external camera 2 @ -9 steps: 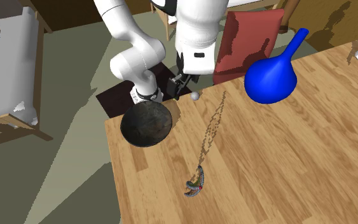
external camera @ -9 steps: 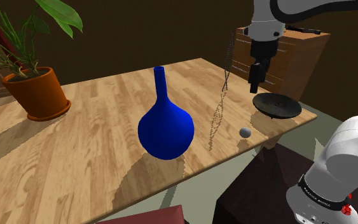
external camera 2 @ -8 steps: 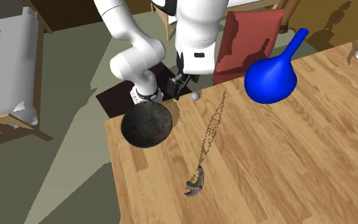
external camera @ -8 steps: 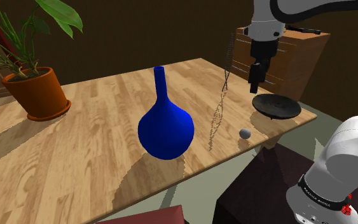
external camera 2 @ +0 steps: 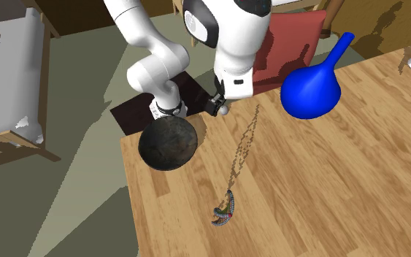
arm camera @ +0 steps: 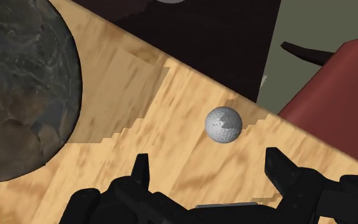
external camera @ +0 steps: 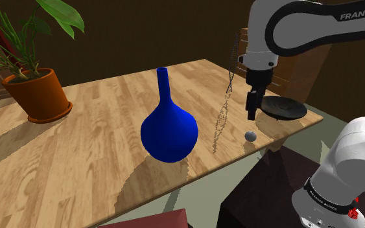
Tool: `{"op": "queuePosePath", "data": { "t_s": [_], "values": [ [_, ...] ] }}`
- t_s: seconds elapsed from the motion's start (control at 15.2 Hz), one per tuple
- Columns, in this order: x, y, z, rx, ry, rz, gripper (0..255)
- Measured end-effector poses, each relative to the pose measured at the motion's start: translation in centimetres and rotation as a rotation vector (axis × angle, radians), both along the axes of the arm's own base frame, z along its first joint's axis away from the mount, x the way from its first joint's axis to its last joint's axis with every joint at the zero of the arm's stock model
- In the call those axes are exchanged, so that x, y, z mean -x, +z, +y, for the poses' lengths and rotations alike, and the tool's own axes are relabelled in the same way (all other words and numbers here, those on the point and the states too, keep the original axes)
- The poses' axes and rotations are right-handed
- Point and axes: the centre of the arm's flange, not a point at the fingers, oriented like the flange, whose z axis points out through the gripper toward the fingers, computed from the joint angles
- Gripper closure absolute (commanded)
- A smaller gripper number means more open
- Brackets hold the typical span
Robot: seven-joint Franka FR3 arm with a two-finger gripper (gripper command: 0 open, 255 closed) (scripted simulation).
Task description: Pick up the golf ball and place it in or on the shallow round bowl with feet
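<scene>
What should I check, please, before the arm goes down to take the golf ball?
1. Are the jaws open: ok, they stand apart in the wrist view.
2. Golf ball free on the table: ok, nothing touches it.
3. Ball lined up with the jaws: ok, it lies roughly centred ahead of them.
4. Are the jaws lowered around the ball: not ok, they hang above it.
5. Dark bowl upright and empty: ok.
6. Margin to the table edge: not ok, the ball lies close to it, so a nudge might roll it off.
</scene>
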Motion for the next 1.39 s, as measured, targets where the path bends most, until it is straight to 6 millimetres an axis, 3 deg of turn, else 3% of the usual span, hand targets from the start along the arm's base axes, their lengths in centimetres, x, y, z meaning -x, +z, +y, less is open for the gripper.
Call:
{"op": "queuePosePath", "data": {
  "t_s": [0.26,0.66,1.12,1.19,1.39],
  "values": [
    [0.4,-3.5,2.0,-0.037,0.023,0.026,0],
    [1.1,-6.9,2.4,-0.042,0.025,0.03,0],
    [1.1,-7.6,2.5,-0.042,0.025,0.029,0],
    [1.1,-7.6,2.5,-0.042,0.025,0.029,255],
    [1.1,-7.6,2.5,-0.042,0.025,0.029,255]
  ]
}}
